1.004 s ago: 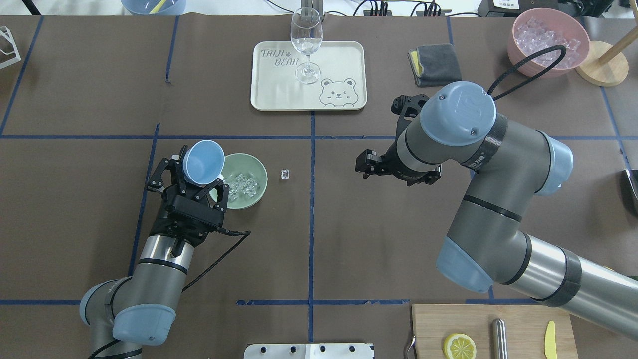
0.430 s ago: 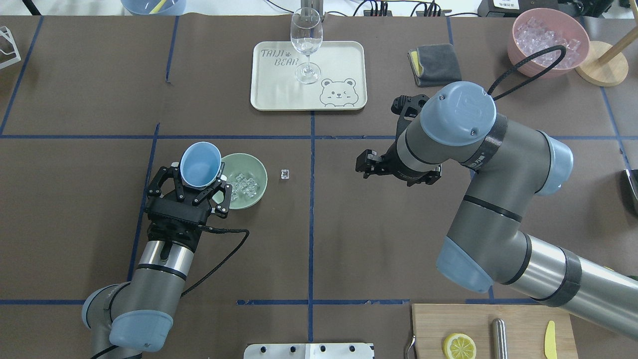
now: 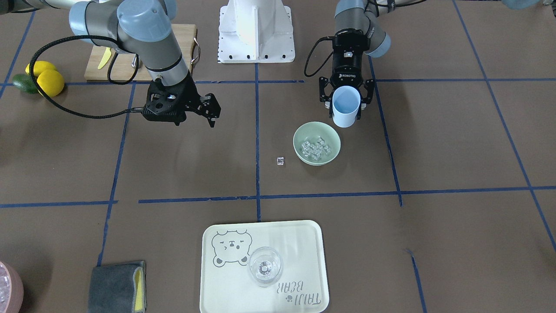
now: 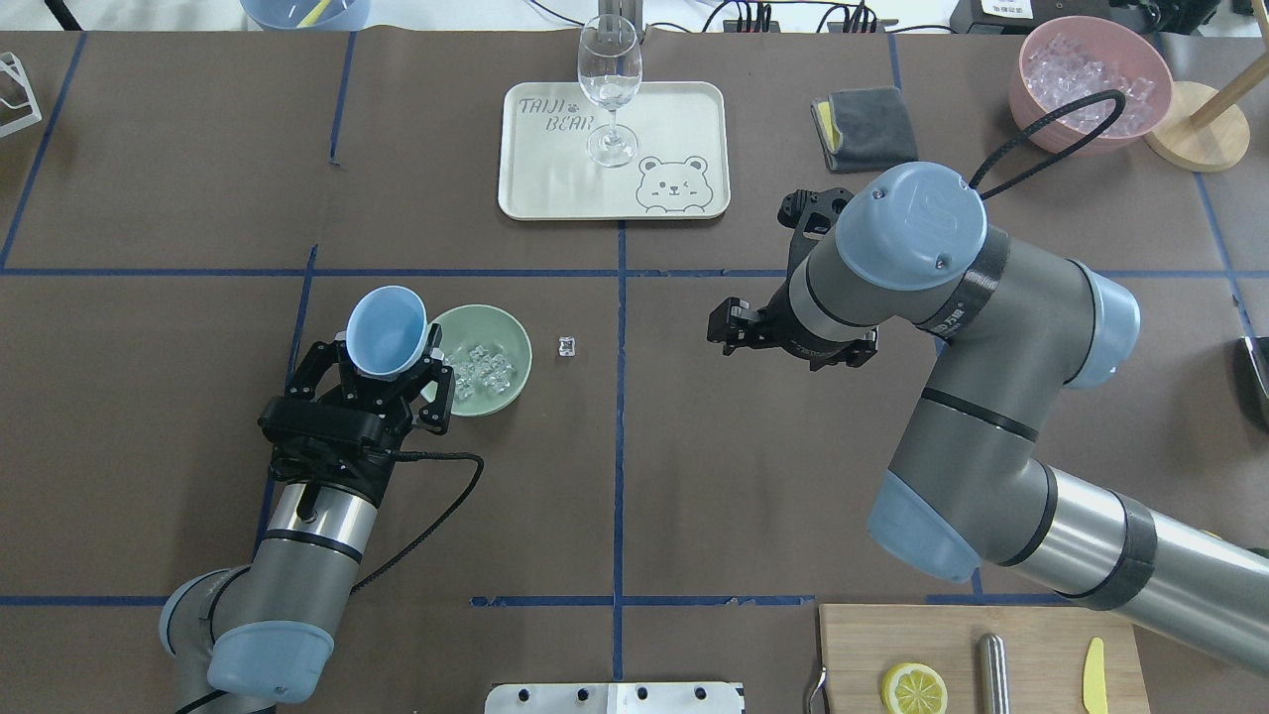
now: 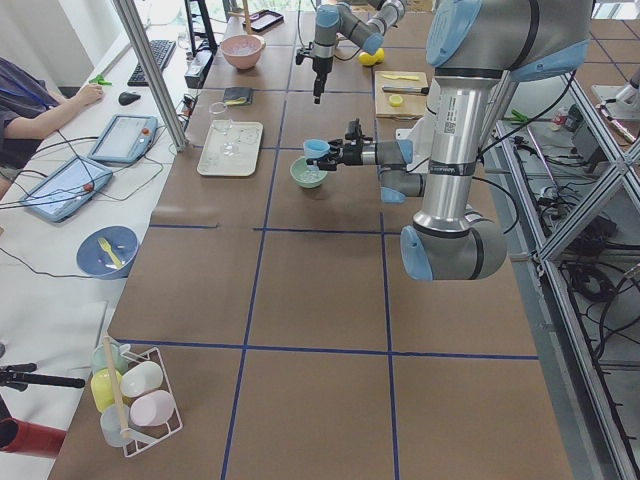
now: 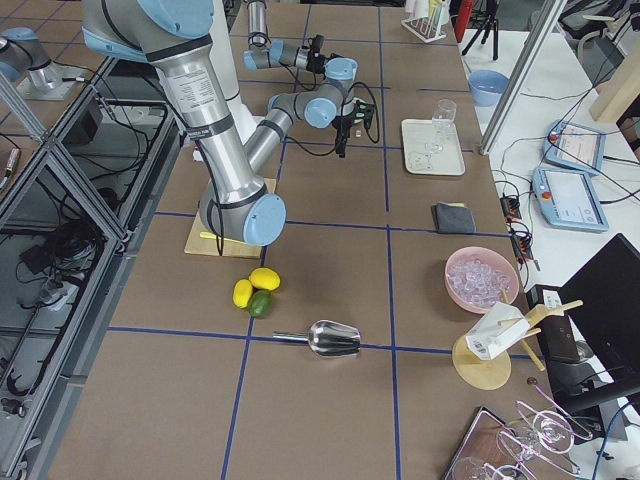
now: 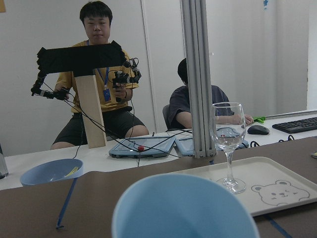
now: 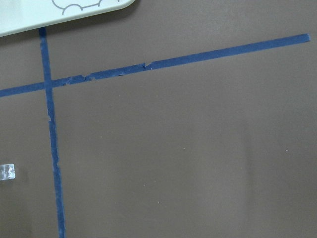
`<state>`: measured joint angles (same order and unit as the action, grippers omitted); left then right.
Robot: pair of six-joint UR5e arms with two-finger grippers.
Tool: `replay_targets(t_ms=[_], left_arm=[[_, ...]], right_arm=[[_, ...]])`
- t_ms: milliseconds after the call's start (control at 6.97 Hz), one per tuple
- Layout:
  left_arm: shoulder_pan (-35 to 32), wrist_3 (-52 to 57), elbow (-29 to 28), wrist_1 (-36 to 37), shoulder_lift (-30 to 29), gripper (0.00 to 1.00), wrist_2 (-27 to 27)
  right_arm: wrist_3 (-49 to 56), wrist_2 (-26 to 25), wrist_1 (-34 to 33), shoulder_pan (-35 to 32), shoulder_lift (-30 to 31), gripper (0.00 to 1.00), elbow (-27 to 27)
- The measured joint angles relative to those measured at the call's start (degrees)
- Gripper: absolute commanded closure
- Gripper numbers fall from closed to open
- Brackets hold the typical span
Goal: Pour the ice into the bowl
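Meanwhile, left claw [image 3: 346, 101] grips blue cup [image 4: 385, 329]; right claw [image 3: 207, 109] gapes; tray [image 4: 684, 119] reads "TAIJI BEAR".

Lime [image 6: 260, 304] touches 2 lemons [image 6: 264, 279]; metal scoop [image 6: 335, 338] nr them; pink bowl [image 6: 485, 306] well apart.

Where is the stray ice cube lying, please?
In the overhead view, the stray ice cube lies left of centre, between the bowl and the central blue tape line.
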<state>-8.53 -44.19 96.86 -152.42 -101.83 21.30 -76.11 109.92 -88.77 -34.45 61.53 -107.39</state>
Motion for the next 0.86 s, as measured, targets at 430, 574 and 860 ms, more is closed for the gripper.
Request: replay_targets(t_ms=[430,574,860], left_arm=[[-1.94,-1.77,-0.18,-7.75,13.34,1.00,1.08],[-2.70,-2.46,-0.21,-13.39,17.85,1.00,2.43],[-4.12,-8.77,-0.34,-18.76,23.72,1.00,4.97]], right_arm=[[-0.03,0.03,0.00,0.00,-0.06,0.00,-0.03],[-0.07,0.03,0.00,0.02,-0.16,0.00,-0.07],[-0.15,0.03,0.00,0.16,-0.38,0.00,-0.15]])
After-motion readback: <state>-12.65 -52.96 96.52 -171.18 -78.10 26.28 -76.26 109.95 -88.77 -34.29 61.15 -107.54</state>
